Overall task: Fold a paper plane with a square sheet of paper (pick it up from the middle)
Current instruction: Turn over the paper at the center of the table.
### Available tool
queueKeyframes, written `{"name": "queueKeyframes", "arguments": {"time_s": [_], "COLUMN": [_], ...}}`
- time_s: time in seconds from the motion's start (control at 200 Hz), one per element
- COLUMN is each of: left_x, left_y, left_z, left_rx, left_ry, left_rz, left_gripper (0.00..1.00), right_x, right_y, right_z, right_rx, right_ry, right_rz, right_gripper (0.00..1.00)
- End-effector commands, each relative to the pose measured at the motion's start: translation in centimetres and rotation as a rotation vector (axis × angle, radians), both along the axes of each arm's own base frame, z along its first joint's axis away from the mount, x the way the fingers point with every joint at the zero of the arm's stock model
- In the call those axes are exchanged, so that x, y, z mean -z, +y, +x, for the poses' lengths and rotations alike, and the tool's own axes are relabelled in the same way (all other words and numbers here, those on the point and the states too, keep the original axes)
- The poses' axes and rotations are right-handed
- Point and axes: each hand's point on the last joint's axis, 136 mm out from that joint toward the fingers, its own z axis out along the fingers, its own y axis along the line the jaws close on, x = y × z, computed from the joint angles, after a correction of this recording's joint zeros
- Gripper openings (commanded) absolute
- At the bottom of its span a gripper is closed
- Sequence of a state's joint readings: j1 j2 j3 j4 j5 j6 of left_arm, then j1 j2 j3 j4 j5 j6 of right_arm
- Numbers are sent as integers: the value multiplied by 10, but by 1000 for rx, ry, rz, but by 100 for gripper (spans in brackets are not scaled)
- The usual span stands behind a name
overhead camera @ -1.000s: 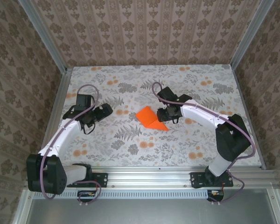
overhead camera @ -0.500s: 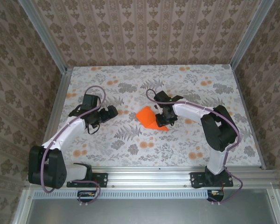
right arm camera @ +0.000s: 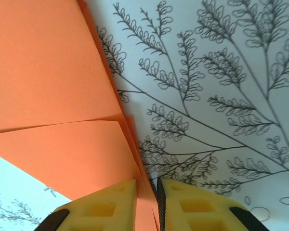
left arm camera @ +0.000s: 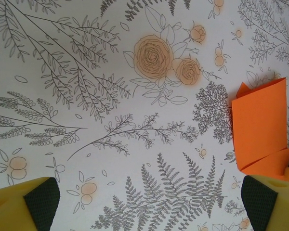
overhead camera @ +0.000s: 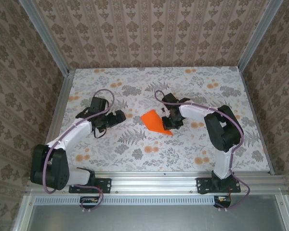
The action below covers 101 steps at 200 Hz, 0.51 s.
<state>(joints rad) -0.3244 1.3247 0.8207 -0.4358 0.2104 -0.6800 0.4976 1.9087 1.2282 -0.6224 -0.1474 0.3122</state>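
The square sheet of paper (overhead camera: 154, 120) is bright orange and lies partly folded at the table's centre, with a point toward the near right. My right gripper (overhead camera: 172, 120) sits at its right edge. In the right wrist view the folded layers (right arm camera: 53, 72) run down between the yellow fingers (right arm camera: 106, 207), and the right gripper (right arm camera: 147, 192) has closed to a narrow slit on that edge. My left gripper (overhead camera: 119, 117) hovers left of the paper, jaws wide open. In the left wrist view the paper (left arm camera: 259, 127) lies at the right, just above the right fingertip of the left gripper (left arm camera: 149, 199).
The table (overhead camera: 135, 149) wears a cloth printed with ferns and pale orange flowers. Aluminium rails frame the table's left, right and near sides (overhead camera: 149, 177), and patterned walls close it in. Bare cloth surrounds the paper on all sides.
The right gripper's jaws have narrowed onto the paper's right edge and its elbow has swung inward. The left gripper has slid right, closer to the paper, staying open.
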Motion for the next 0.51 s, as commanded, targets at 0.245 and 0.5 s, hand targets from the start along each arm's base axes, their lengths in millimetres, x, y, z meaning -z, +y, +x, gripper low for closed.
{"name": "queueKeyframes", "arguments": {"time_s": [0.245,0.5], "left_x": [8,20], "left_y": [-31,-51], "left_z": [-14,-23], "left_rx": [19,55], "left_ry": [-9,17], "left_rz": [-85,-94], "left_gripper": [100,100], "right_x": [-2,-29], "right_y": [54,70], "right_z": [-43,-40], "right_rx": [279,316], "right_ry": [183,99], "right_rz": [276,322], "right_gripper": [22,28]}}
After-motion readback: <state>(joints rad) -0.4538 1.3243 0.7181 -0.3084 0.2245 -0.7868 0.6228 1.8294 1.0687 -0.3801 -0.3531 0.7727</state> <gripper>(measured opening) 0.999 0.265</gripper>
